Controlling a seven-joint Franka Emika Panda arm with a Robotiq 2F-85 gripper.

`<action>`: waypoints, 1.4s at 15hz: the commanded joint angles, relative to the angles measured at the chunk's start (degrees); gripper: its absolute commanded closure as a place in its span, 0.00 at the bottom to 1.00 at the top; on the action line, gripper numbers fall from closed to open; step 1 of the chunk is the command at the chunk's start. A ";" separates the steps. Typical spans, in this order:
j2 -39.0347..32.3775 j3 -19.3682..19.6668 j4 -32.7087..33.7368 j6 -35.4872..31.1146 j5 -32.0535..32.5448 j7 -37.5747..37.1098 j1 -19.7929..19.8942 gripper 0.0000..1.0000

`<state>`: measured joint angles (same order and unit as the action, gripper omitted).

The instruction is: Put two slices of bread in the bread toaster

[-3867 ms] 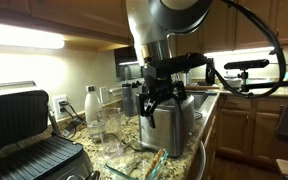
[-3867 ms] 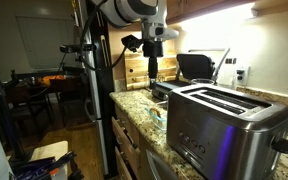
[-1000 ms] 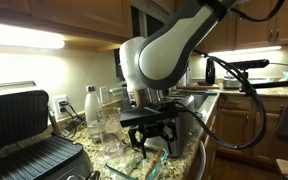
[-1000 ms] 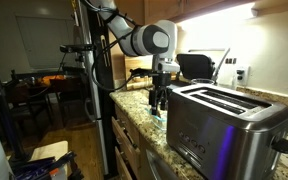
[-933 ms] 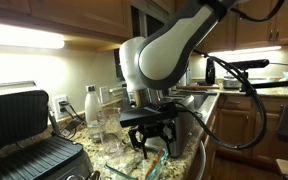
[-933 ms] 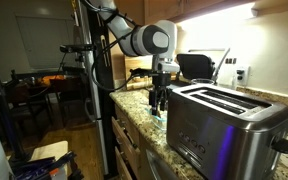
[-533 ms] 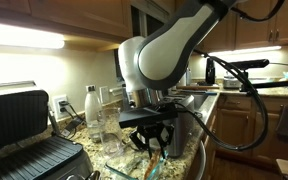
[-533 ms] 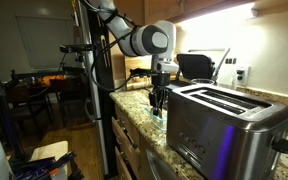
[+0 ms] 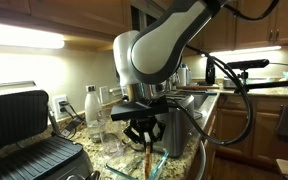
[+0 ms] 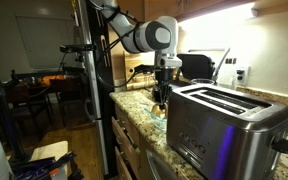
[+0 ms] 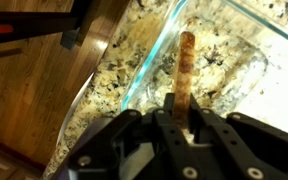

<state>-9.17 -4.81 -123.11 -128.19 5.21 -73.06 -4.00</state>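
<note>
Compared with a second ago, the jaws have drawn together from wide apart, and the wrist sits slightly higher. In an exterior view the gripper (image 9: 144, 133) is clamped on a slice of bread (image 9: 147, 157). The slice hangs edge-down below the fingertips, over a clear glass dish (image 9: 124, 168). The bread toaster (image 9: 182, 128) stands just behind the fingers, partly hidden by the arm. A black contact grill (image 9: 29, 155) lies well off to one side of them.

In an exterior view taken from beside the toaster (image 10: 224, 125), the gripper (image 10: 164, 98) points straight down beyond the toaster's far end. The slice is small but can be made out there.

In the wrist view the gripper (image 11: 181, 106) has its fingers (image 11: 170, 112) shut tight on the near end of the orange-brown slice (image 11: 186, 60). The slice runs straight out past the fingertips, seen edge-on. Beneath it lies the glass dish, whose rim (image 11: 152, 72) crosses just to one side of the fingers. Speckled granite countertop (image 11: 109, 75) lies beyond that rim, and wooden floor (image 11: 29, 100) lies beyond the counter edge.
</note>
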 commanded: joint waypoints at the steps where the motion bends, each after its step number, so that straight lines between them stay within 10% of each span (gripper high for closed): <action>1: -1.32 1.39 1.93 0.46 1.49 -1.92 -1.58 0.92; 21: 8.05 1.61 -0.45 3.64 9.93 -12.04 -1.82 0.92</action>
<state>-5.88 -3.77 -120.73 -126.50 12.45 -81.02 -4.60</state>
